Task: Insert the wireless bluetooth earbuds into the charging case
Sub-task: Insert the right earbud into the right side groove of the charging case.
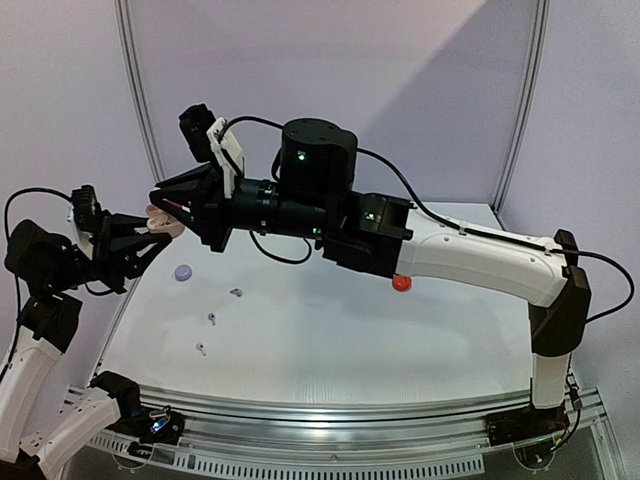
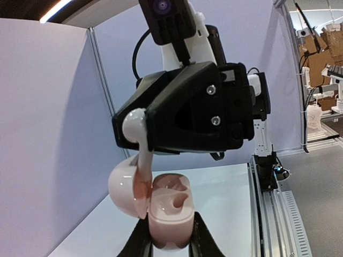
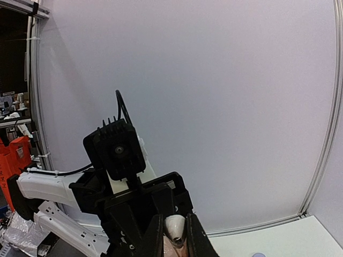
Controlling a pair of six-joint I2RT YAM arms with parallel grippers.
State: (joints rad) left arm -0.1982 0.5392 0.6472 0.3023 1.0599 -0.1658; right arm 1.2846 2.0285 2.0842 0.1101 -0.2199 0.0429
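White counter [image 1: 350, 340] | left pincer [image 2: 170, 238] clamped on open case [image 2: 169, 211]; right pincer [image 3: 174, 233] nipping earbud [image 2: 142, 160] by its head | earbud likely light, slick, fragile; hold head, steer stem gently

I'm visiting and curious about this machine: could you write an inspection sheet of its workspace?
Surface: white table.
Job's things: pale pink open charging case held above the table; white stemmed earbud poised at it; three tiny earbuds on the table.
Clutter: lilac round case; small red object by the right arm.
Grippers: left gripper shut on the case; right gripper shut on the earbud.
Cables: black cables loop from both arms.
Surroundings: pale wall panels, metal posts.
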